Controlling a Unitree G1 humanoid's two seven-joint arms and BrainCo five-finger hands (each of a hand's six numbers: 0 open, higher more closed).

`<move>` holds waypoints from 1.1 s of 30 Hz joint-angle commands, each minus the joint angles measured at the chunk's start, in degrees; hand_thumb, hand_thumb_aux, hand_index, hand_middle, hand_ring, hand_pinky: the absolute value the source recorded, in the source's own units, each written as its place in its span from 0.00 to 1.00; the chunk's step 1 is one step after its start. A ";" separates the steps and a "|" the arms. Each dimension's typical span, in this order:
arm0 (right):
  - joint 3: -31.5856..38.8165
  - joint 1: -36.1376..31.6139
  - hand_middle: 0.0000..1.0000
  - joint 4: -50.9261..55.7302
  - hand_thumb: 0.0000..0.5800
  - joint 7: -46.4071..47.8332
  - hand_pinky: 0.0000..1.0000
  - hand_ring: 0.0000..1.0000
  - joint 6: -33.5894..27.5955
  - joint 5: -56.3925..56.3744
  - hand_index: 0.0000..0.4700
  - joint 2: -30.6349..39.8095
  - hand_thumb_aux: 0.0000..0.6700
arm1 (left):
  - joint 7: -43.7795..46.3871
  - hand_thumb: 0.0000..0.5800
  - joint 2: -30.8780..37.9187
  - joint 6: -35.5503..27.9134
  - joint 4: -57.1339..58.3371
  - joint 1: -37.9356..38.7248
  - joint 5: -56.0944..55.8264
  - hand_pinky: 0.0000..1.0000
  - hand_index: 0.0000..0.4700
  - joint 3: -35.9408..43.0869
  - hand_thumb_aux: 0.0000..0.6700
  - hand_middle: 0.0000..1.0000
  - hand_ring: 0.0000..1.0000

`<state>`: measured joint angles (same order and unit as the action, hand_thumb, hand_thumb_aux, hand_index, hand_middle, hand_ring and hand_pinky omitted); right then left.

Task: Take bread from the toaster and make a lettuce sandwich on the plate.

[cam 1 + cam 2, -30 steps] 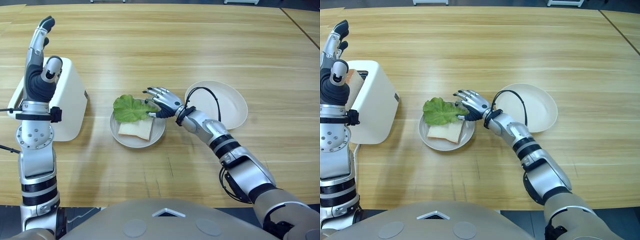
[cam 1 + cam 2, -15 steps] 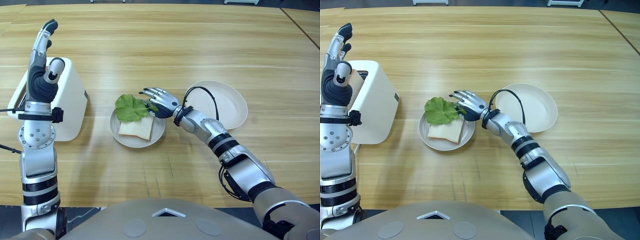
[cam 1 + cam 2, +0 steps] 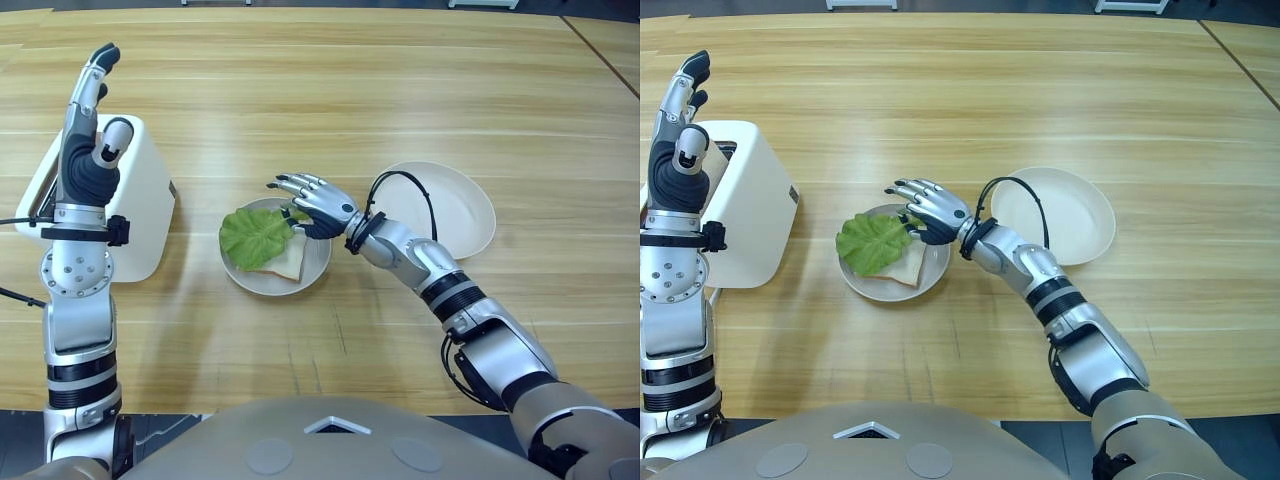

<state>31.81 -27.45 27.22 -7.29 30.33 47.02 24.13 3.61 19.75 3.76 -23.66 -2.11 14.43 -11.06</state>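
Withdrawing too fast, the right robot hand (image 3: 312,205), whose hold on the lettuce (image 3: 255,235) cannot be told, could drag it off the bread (image 3: 289,263).

On the plate (image 3: 275,288), the lettuce leaf (image 3: 255,235) covers most of the bread slice (image 3: 290,263), leaving one corner showing. The leaf's right edge is hidden under the right hand (image 3: 318,204). Left of the plate, the left hand (image 3: 86,168) masks the toaster (image 3: 145,212) slots, so their contents are unclear.
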 commanded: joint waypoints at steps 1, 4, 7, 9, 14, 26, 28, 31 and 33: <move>-1.00 1.95 0.00 -2.75 1.00 3.31 0.00 0.00 0.16 -1.85 1.00 1.49 1.00 | -0.11 0.00 -0.09 0.31 0.75 0.04 0.07 0.00 0.00 0.34 0.00 0.00 0.00; -1.82 3.02 0.00 -4.62 1.00 5.87 0.00 0.00 -0.02 -3.11 1.00 2.53 1.00 | -0.07 0.00 -0.09 0.44 0.91 -0.04 0.09 0.00 0.00 0.46 0.00 0.00 0.00; -2.00 3.47 0.00 -5.03 1.00 7.31 0.00 0.00 -0.48 -3.18 1.00 3.07 1.00 | -0.08 0.00 -0.13 0.50 0.90 -0.03 0.15 0.00 0.00 0.56 0.00 0.00 0.00; -2.03 3.44 0.00 -4.83 1.00 7.33 0.00 0.00 -0.83 -2.57 1.00 2.99 1.00 | -0.10 0.00 -0.13 0.50 0.75 0.04 0.18 0.00 0.00 0.55 0.00 0.00 0.00; -2.16 2.92 0.00 -4.29 1.00 6.17 0.00 0.00 -2.12 -1.10 0.99 2.56 0.99 | -0.15 0.00 0.62 0.09 -1.59 0.56 0.70 0.00 0.00 -0.87 0.00 0.00 0.00; -5.12 4.33 0.00 -10.68 0.00 4.09 0.00 0.00 -4.77 -0.62 0.00 3.02 0.00 | 5.73 0.00 17.61 -3.11 -7.26 5.86 7.08 0.00 0.00 -26.93 0.00 0.00 0.00; -6.45 5.57 0.00 -13.42 0.00 4.35 0.00 0.00 -5.19 -1.60 0.00 3.45 0.00 | 9.73 0.00 19.62 -4.12 -4.90 11.20 9.20 0.00 0.00 -27.76 0.00 0.00 0.00; -7.84 7.10 0.00 -15.39 0.00 4.50 0.00 0.00 -5.28 -2.20 0.00 4.23 0.00 | 14.55 0.00 22.07 -2.65 0.10 17.85 13.02 0.00 0.00 -22.99 0.00 0.00 0.00; -7.92 7.65 0.00 -15.18 0.00 4.90 0.00 0.00 -5.19 -2.00 0.00 4.62 0.00 | 15.99 0.00 22.63 -2.06 1.96 19.82 14.66 0.00 0.00 -19.85 0.00 0.00 0.00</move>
<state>24.44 -20.61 12.13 -3.20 25.40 45.18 28.00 17.89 41.05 1.10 -23.15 16.31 27.86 -33.60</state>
